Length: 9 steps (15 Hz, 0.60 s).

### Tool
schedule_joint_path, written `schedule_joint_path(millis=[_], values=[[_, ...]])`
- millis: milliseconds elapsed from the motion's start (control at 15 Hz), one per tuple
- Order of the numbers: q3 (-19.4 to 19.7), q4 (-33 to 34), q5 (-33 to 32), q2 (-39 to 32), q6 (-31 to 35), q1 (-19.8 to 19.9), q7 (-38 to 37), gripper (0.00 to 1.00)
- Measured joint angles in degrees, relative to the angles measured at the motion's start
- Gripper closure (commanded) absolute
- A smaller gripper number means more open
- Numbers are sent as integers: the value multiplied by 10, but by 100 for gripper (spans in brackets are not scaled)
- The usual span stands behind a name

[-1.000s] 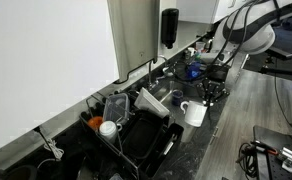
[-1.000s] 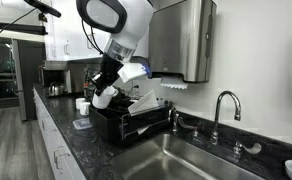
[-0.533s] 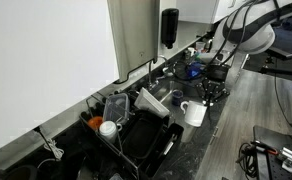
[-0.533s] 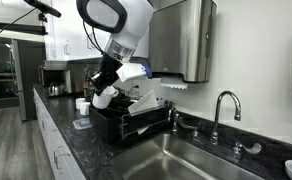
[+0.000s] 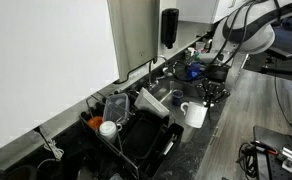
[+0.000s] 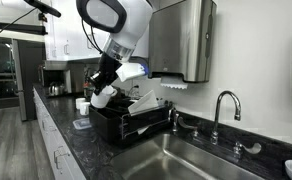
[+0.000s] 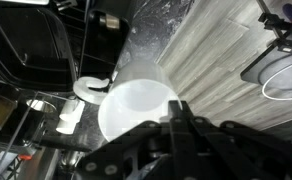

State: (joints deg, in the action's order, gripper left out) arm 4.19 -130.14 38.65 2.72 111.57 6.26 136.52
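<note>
Long dark speckled bench [image 5: 192, 146] running beside a white wall, with a steel sink [image 6: 191, 162] sunk into it at one end. Black dish rack [image 6: 111, 130] standing on the bench next to the sink, loaded with pale dishes.

Beyond the rack, black tool [image 5: 212, 95] hanging low over the bench on a white arm. Fully closed, fingertips pressed together, the mug's thin rim gripped between them. In the wrist view, tool [image 7: 176, 118] closed on the right part of the mug's rim.

White mug [image 5: 194, 113] held in the air above the bench, just right of the rack and near the bench's front edge. Plain, glossy, round-mouthed, seen from above as a bright white circle [image 7: 134, 112]. Small looped handle [image 7: 86, 90] sticking out to the left, toward the rack.
</note>
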Motion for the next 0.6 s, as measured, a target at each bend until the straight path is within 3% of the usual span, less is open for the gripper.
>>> schedule_joint_path(millis=[600], values=[[-17, 37, 22, 2, -44, -54, 128, 100]])
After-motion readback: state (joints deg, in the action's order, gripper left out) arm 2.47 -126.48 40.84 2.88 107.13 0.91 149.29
